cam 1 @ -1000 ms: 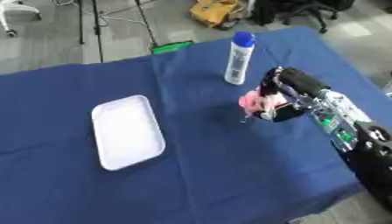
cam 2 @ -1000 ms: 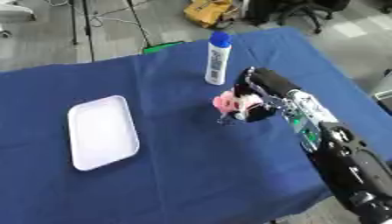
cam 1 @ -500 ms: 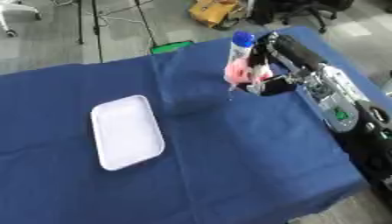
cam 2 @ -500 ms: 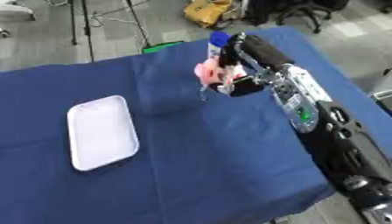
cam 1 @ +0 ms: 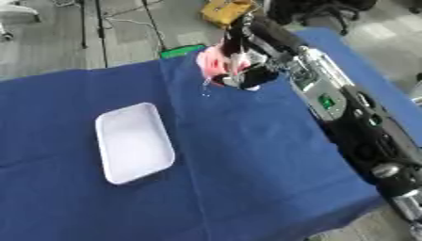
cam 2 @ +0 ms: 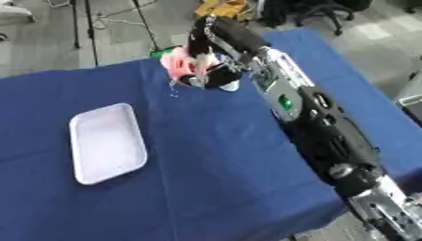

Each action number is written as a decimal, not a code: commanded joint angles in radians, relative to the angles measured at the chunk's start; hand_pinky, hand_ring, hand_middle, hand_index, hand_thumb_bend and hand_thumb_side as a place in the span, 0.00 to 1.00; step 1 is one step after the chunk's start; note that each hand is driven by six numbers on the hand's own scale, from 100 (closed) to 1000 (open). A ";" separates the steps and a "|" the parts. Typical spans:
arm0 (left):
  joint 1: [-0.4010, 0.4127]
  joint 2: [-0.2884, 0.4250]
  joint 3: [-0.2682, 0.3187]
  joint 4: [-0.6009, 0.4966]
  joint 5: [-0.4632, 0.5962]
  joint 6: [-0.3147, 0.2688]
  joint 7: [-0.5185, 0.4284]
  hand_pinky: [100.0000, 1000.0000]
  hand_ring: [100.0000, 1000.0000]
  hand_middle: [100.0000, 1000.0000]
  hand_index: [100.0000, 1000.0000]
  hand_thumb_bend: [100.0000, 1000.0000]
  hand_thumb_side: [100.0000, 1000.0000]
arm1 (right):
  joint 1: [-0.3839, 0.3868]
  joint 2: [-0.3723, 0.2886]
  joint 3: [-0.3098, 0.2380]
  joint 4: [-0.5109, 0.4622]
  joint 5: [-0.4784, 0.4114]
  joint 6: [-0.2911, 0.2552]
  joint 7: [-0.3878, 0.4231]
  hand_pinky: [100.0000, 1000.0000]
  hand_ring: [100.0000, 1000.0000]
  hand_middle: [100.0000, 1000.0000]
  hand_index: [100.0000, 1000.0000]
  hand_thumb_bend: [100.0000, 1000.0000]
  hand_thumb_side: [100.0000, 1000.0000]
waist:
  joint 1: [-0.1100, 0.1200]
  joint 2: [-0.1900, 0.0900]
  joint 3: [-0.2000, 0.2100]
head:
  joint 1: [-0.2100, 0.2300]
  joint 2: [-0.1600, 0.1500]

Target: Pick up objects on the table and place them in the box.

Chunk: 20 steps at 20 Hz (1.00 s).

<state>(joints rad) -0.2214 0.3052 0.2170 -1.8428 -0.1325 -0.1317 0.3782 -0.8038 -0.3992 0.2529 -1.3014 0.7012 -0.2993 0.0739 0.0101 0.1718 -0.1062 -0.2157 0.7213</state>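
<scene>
One robot hand is at work here: your right robot hand (cam 1: 240, 70) reaches in from the right side, its black and silver arm (cam 2: 306, 117) stretching diagonally from the near right corner toward the far middle of the surface (cam 1: 247, 155), which is covered in a dark blue cloth. Your fingers are curled around a small pink soft-looking object (cam 1: 213, 62), and you are holding it up above the cloth near the far edge, a little right of centre. A thin pale thread or tag (cam 1: 205, 89) dangles from the pink object toward the cloth. Just beside the hand, on its near right side, a white rounded bit (cam 2: 230, 86) peeks out; you cannot tell from these views what it belongs to. The white shallow rectangular plastic tray (cam 1: 132, 142) that serves as the box lies flat on the left part of the surface, its long side running near to far, well apart from your hand and the pink object. A flat green item (cam 1: 183, 50) sits at the far edge of the cloth, just left of your hand. Beyond the surface you see grey floor, a yellow object (cam 1: 224, 8) and thin black stand legs (cam 1: 101, 28). Your left robot hand shows in neither view.
</scene>
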 commanded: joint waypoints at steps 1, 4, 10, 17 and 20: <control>-0.013 0.005 -0.002 -0.011 0.003 -0.001 -0.006 0.76 0.70 0.70 0.76 0.47 0.89 | -0.046 0.027 0.003 0.052 -0.009 0.007 -0.015 0.33 0.39 0.36 0.32 0.70 0.17 | 0.001 -0.064 0.002 | -0.011 0.000; -0.018 0.001 -0.011 -0.010 0.007 -0.003 -0.013 0.76 0.70 0.70 0.76 0.45 0.91 | -0.087 0.100 0.023 0.121 -0.001 0.003 0.000 0.34 0.40 0.36 0.32 0.51 0.13 | 0.004 -0.066 0.011 | -0.021 0.002; -0.028 -0.005 -0.021 -0.011 0.011 -0.005 -0.024 0.76 0.70 0.71 0.76 0.45 0.91 | -0.116 0.197 0.044 0.198 0.041 -0.034 0.021 0.36 0.41 0.38 0.33 0.52 0.13 | 0.005 -0.066 0.031 | -0.036 0.005; -0.036 -0.008 -0.029 -0.014 0.014 -0.007 -0.031 0.76 0.71 0.71 0.76 0.45 0.91 | -0.118 0.270 0.053 0.225 0.059 -0.055 0.038 0.40 0.43 0.40 0.35 0.51 0.16 | 0.003 -0.064 0.045 | -0.051 0.001; -0.039 -0.009 -0.031 -0.016 0.015 -0.007 -0.033 0.76 0.71 0.71 0.76 0.45 0.91 | -0.111 0.284 0.071 0.223 0.061 -0.080 0.073 0.52 0.52 0.47 0.46 0.41 0.28 | 0.002 -0.063 0.049 | -0.053 -0.002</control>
<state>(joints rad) -0.2470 0.2879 0.1873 -1.8431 -0.1213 -0.1375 0.3493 -0.8971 -0.1168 0.3213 -1.0687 0.7564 -0.3713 0.1371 0.0102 0.1718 -0.0595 -0.2645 0.7212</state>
